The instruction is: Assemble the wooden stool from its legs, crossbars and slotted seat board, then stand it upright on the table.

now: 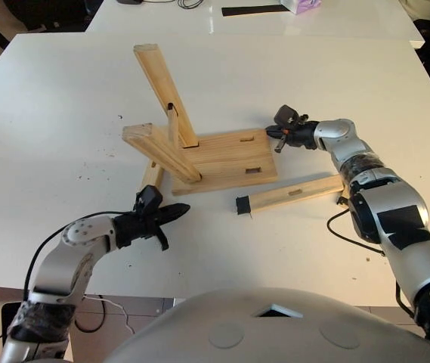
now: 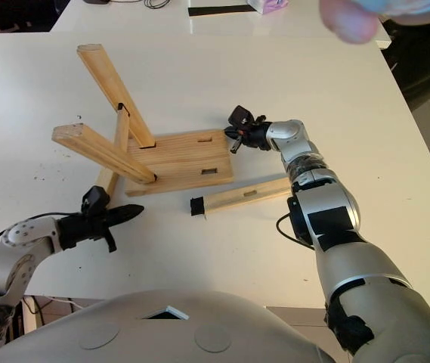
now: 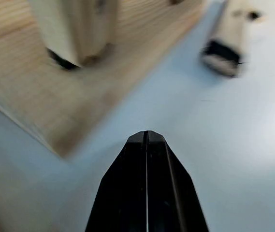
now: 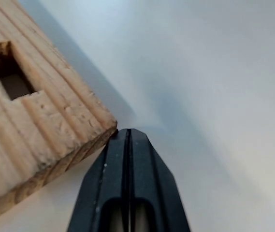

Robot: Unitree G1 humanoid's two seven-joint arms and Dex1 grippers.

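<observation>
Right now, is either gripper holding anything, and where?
Nothing held. Left gripper shut, empty; right gripper shut, tip beside a corner of the seat board.

Pale tan seat board (image 1: 230,155) shows straight lengthwise grain; the loose leg (image 1: 317,187) matches (black cap (image 1: 242,205) on its end); white table (image 1: 63,98).

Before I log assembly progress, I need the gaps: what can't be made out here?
Wooden piece beside the seat board: left eye view, mostly hidden under the lower fitted leg.
Loose leg: left wrist view, blurred, cut off by the edge.
Contact between right fingers and seat board: right wrist view, unclear.
</observation>
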